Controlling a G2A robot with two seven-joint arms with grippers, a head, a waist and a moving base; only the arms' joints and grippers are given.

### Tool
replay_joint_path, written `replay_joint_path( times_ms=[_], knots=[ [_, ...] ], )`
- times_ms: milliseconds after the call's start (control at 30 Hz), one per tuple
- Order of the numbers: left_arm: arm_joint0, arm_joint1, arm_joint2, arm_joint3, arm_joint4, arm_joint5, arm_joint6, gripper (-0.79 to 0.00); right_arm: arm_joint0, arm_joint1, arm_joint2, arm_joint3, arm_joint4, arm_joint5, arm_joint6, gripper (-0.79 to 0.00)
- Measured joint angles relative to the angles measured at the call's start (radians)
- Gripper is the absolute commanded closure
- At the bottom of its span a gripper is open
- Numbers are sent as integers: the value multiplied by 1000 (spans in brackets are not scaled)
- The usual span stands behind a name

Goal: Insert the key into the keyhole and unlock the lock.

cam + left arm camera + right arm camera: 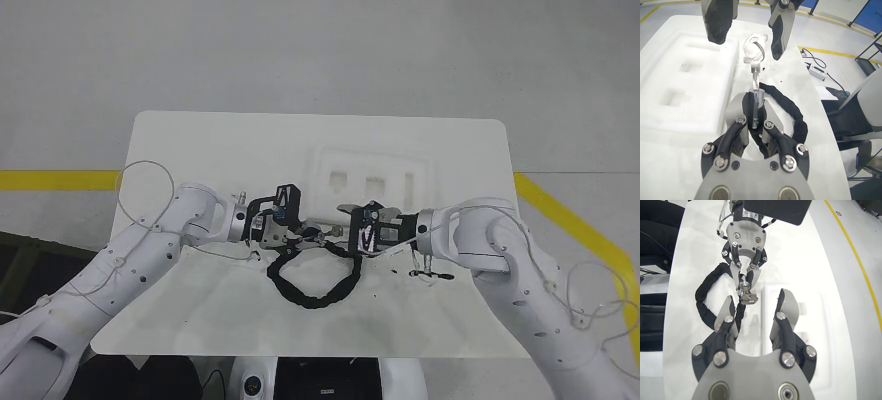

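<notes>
My left gripper is shut on the chrome lock cylinder of a black fabric-covered chain lock. The chain loops down to the table. A silver key stands with its blade in the keyhole, a ring through its head. My right gripper faces the left one and is open. Its dark ribbed pads stand on either side of the key head without touching it. From the right wrist the key hangs just beyond the fingertips, below the left gripper. Both grippers meet at the table's middle.
A white foam tray with rectangular pockets lies just behind the grippers. The white table ends close in front of the chain loop. A charger and cables lie on the floor beside the table.
</notes>
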Motion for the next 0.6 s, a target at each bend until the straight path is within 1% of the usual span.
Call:
replay_joint_path(
  times_ms=[133, 200, 333, 600],
  knots=[
    [-5, 2, 7, 1, -3, 0, 6, 0, -6, 3, -1, -11, -20, -1, -14, -357],
    [-8, 3, 11, 1, -3, 0, 9, 0, -7, 4, -2, -13, -26, -4, -23, -314],
    [-12, 4, 18, 1, -4, 0, 14, 0, -6, 6, -10, -16, -38, -4, -36, -169],
    [-22, 5, 31, 2, -7, 0, 19, 0, 1, 7, -27, -14, -49, 2, -56, -58]
  ],
)
